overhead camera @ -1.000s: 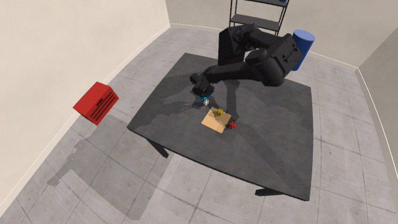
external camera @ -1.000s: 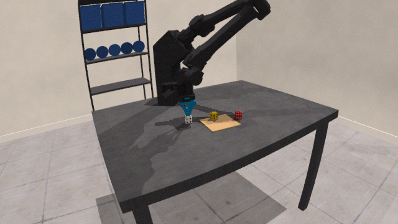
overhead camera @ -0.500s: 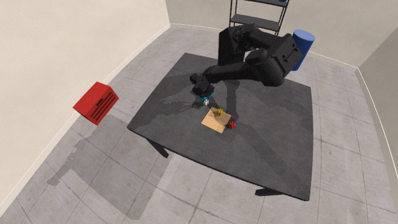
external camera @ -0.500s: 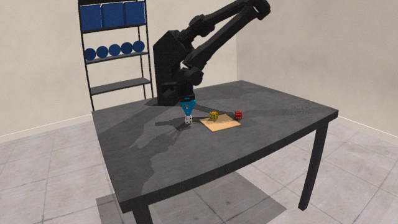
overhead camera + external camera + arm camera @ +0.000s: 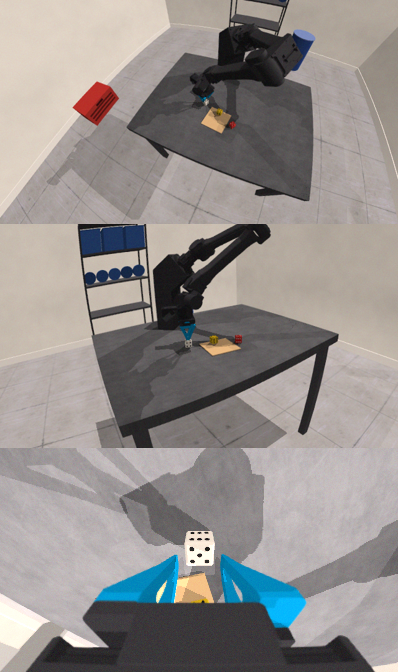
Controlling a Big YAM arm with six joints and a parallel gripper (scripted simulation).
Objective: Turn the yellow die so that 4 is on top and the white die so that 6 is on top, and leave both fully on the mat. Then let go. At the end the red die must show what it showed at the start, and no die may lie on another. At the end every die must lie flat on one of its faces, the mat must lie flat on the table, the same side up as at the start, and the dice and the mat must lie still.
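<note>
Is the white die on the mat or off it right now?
Off. The white die sits on the bare table beside the mat, below the gripper; only the yellow die is on the mat.
</note>
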